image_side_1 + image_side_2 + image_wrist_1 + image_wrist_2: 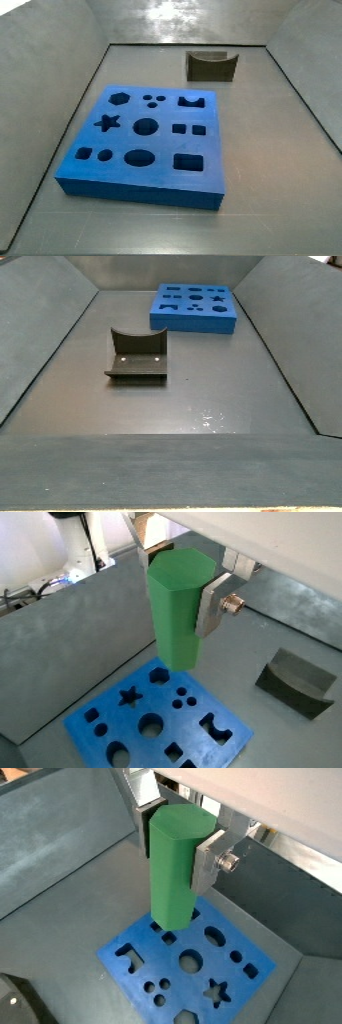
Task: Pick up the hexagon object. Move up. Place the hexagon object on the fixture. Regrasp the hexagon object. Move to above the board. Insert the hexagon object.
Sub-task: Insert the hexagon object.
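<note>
In both wrist views my gripper is shut on the hexagon object, a bright green prism held upright between the silver fingers. Its lower end hangs over one corner of the blue board, next to a dark cut-out there. Both side views show the board lying flat with its holes empty. Neither side view shows the gripper or the green piece. The dark fixture stands empty on the floor, apart from the board.
Grey sloping walls close in the floor on all sides. A dark rounded shape is cut off by the edge of a wrist view.
</note>
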